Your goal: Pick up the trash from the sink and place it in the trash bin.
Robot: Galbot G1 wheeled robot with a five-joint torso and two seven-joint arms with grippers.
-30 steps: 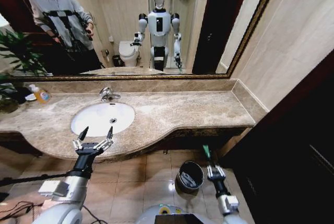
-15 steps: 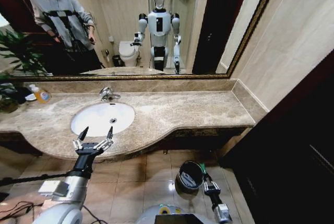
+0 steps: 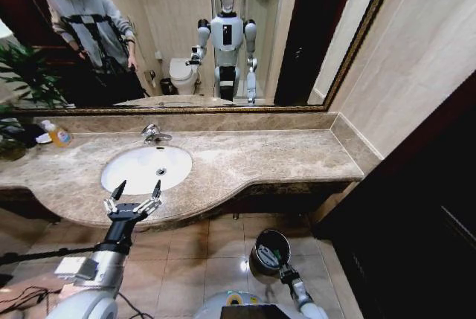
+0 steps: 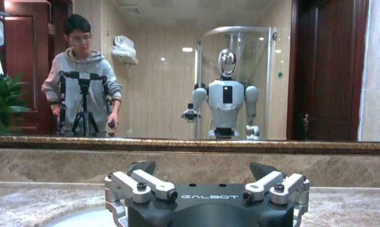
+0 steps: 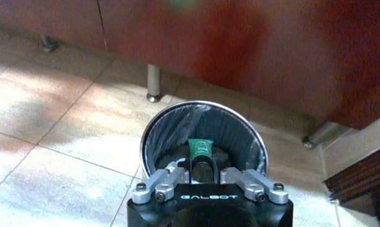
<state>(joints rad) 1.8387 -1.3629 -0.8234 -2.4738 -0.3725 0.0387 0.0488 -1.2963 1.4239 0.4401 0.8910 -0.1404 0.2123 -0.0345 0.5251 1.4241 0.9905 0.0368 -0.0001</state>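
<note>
I see the left gripper [image 3: 137,192] hanging at the counter's front edge, just short of the sink [image 3: 178,157], jaws spread wide, nothing in them. The right gripper [image 5: 204,171] is over the trash bin [image 5: 159,131] on the floor tiles, jaws narrow on a black-capped green tube [image 5: 201,147] w/ its green end inside the rim. In head view that arm is mostly cut off at the bottom. Bin contents too dark to sort.
</note>
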